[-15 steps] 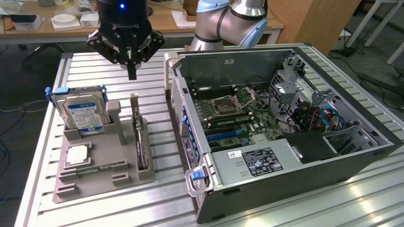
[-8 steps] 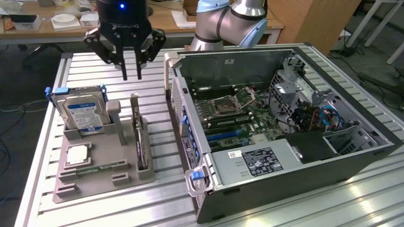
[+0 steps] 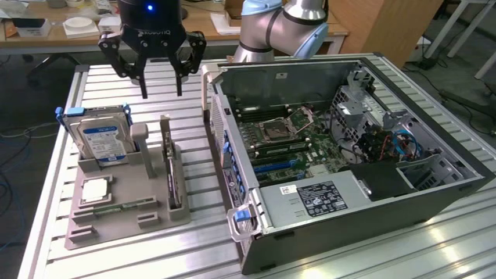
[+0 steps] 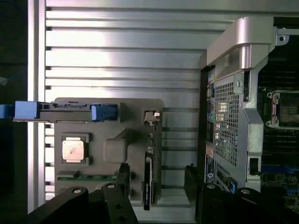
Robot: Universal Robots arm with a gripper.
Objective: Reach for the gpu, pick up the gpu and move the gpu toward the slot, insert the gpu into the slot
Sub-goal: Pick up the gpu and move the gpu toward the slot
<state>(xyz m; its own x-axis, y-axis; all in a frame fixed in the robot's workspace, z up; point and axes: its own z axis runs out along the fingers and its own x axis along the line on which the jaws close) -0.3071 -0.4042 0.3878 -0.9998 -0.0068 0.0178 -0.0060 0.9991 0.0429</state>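
End effector over gpu in tray

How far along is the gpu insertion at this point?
Nothing looks done: the gpu stands upright in its grey holder. In hand: the gripper hangs above the holder, jaws open and empty. Left: the grasp, the carry to the computer case, and the insertion.

A: Beside the computer case, what is the table made of?
B: Ribbed bare metal, shiny under the lights. The tray on it looks like matt grey plastic.
A: And the gpu?
B: Dull dark board, silvery metal bracket. The case itself is perforated sheet metal.
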